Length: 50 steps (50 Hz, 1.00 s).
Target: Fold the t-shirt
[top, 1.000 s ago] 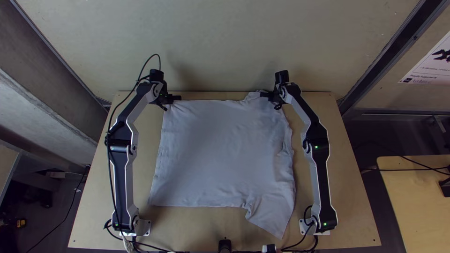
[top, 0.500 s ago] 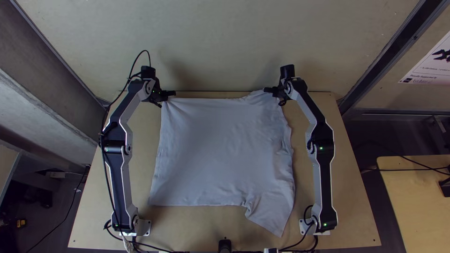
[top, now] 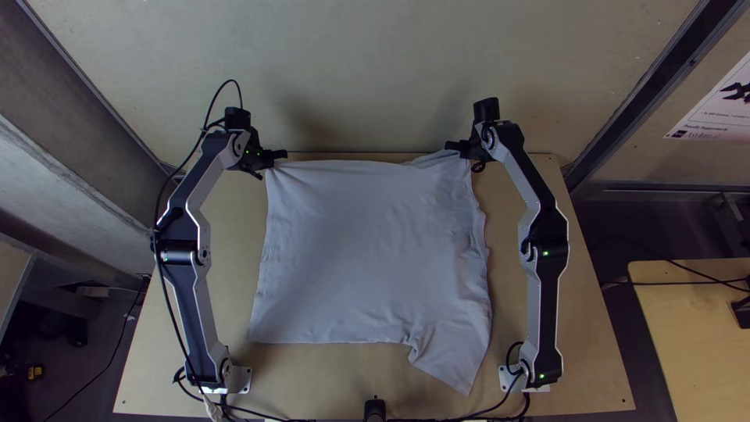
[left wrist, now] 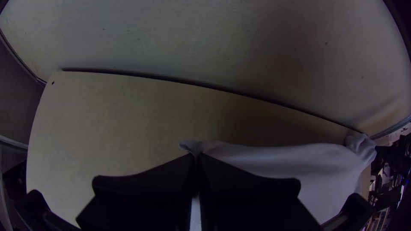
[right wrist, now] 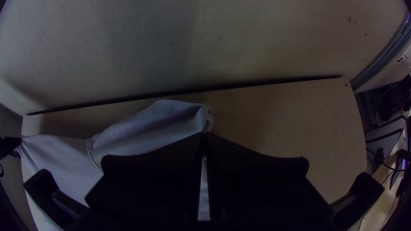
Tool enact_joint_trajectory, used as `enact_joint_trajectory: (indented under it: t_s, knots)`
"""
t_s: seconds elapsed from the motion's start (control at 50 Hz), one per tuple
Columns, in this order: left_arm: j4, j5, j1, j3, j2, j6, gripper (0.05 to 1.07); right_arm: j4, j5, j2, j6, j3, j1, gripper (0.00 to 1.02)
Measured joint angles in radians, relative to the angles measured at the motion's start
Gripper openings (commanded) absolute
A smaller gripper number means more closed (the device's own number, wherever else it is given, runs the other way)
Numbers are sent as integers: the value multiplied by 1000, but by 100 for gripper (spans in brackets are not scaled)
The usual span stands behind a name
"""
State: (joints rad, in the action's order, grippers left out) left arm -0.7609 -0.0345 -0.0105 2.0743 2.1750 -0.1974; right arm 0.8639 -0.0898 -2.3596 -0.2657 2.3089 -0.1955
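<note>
In the top view the white t-shirt [top: 367, 250] lies spread between the arms, one pointed part angled toward the near edge at right. My left gripper [top: 280, 155] is at its far left corner, my right gripper [top: 451, 146] at its far right corner. The far edge looks pulled taut between them. In the left wrist view my left gripper [left wrist: 196, 157] is shut on a pinch of the cloth [left wrist: 265, 158]. My right gripper [right wrist: 204, 136] in the right wrist view is shut on a bunched bit of the shirt [right wrist: 141, 128].
The wooden table [top: 578, 336] has its far edge right behind both grippers, with a pale wall [top: 375, 70] beyond. A cable [top: 168, 301] runs along the left arm. At the near edge stands a small black object [top: 375, 409].
Both grippers have shifted slightly up the picture and apart on the left side, with the shirt's far edge following. The right gripper moved a little right. The shirt's near part has stayed put.
</note>
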Motion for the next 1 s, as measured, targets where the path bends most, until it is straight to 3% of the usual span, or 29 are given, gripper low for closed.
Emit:
enact_joint_trajectory:
  t_s: [0.26,1.0]
  knots:
    - [57,-1,5,-182,-138,38,8,98,0,55,0,-58,-2,3]
    - [172,-4,17,-648,-446,79,8,79,-46,455,0,-631,-58,3]
